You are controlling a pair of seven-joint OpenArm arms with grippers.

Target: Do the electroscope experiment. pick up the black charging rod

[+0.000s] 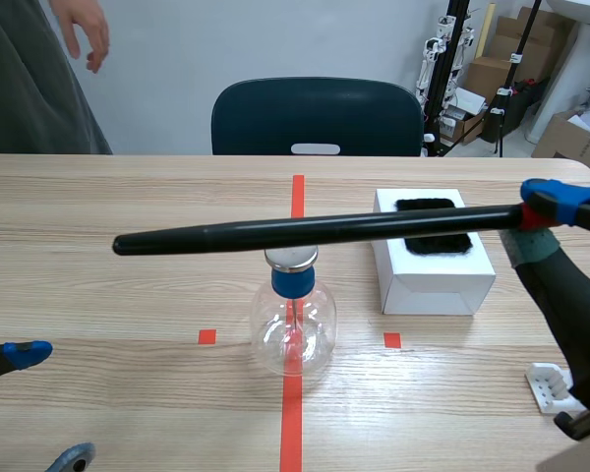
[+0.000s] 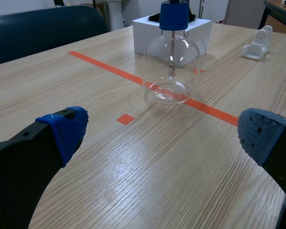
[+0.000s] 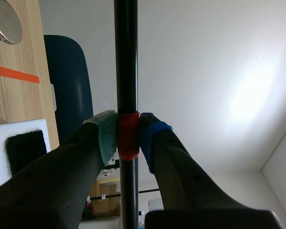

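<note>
Near left, the left gripper (image 1: 49, 405) sits low over the wooden table (image 1: 128, 197), mostly cut off in the scene view. Its own wrist view shows it (image 2: 162, 136) released, with the blue dotted pads (image 2: 64, 126) wide apart and nothing between them.

Ahead of it, well apart, stands the electroscope flask (image 1: 293, 329), a round clear-glass bulb with a blue stopper (image 1: 294, 282) and a flat metal disc (image 1: 291, 259). The left wrist view crops off the disc, and what hangs inside the glass is too thin to make out.

Over the disc runs the black charging rod (image 1: 315, 232), smooth and tapering, held level in the air; whether it touches the disc cannot be judged. The right gripper (image 1: 546, 206) is clenched on a red band (image 3: 127, 138) near the rod's thick end. The right wrist view shows that band plainly, squeezed between a grey-green pad and a blue one, though the rod's tip runs out of frame.

Under the rod, beside the right gripper, a white box (image 1: 433, 270) carries a black fuzzy patch (image 1: 435, 243), partly hidden by the rod. Beneath the right arm lies a small white plastic bracket (image 1: 549, 385).
</note>
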